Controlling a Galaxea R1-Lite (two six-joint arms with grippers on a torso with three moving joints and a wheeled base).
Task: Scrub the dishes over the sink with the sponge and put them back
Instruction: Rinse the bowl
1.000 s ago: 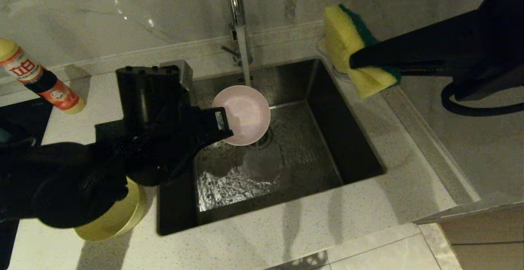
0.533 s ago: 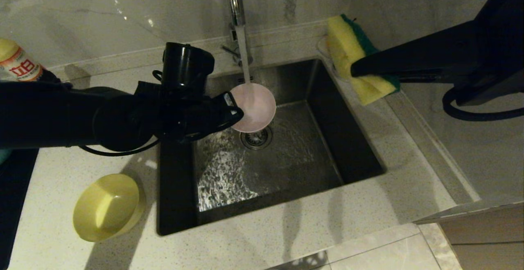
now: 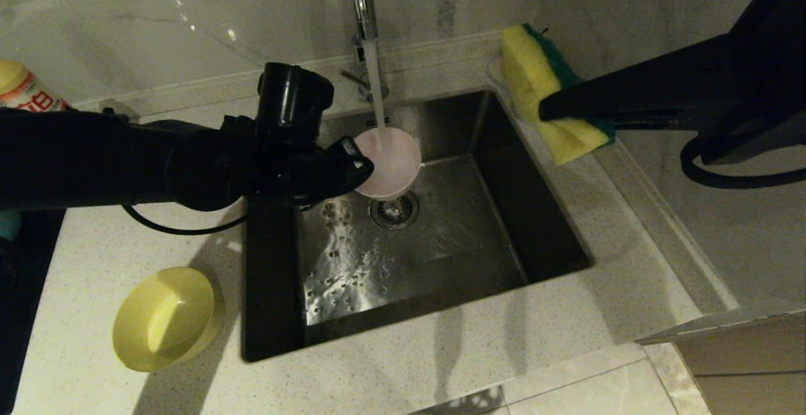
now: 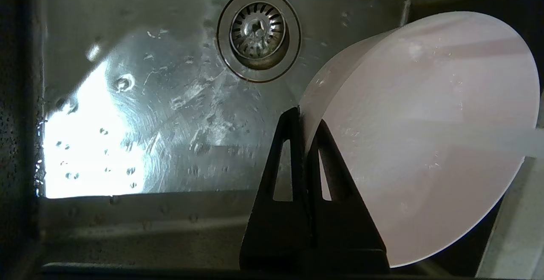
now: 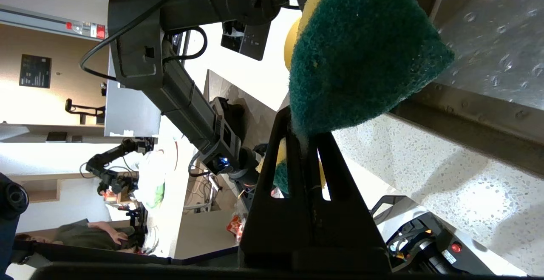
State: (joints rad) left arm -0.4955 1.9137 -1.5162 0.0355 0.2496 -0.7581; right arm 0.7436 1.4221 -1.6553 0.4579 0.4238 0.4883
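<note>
So the left claw [image 3: 364,164] is pinching the rim of the smooth pale pink plastic bowl [image 3: 390,162], tilting it over the brushed steel sink [image 3: 441,238] right above the round drain strainer [image 3: 394,211], with tap water [image 3: 376,97] running into it. The right claw [image 3: 545,106] is clamped on the yellow foam sponge with the green scouring layer [image 3: 535,81], hanging just past the sink's far right corner. The yellow plastic bowl [image 3: 165,318] is sitting on the desk [image 3: 567,333] left of the sink. I'd be keeping the pink one angled so water's draining, then bringing the sponge's green face inside
</note>
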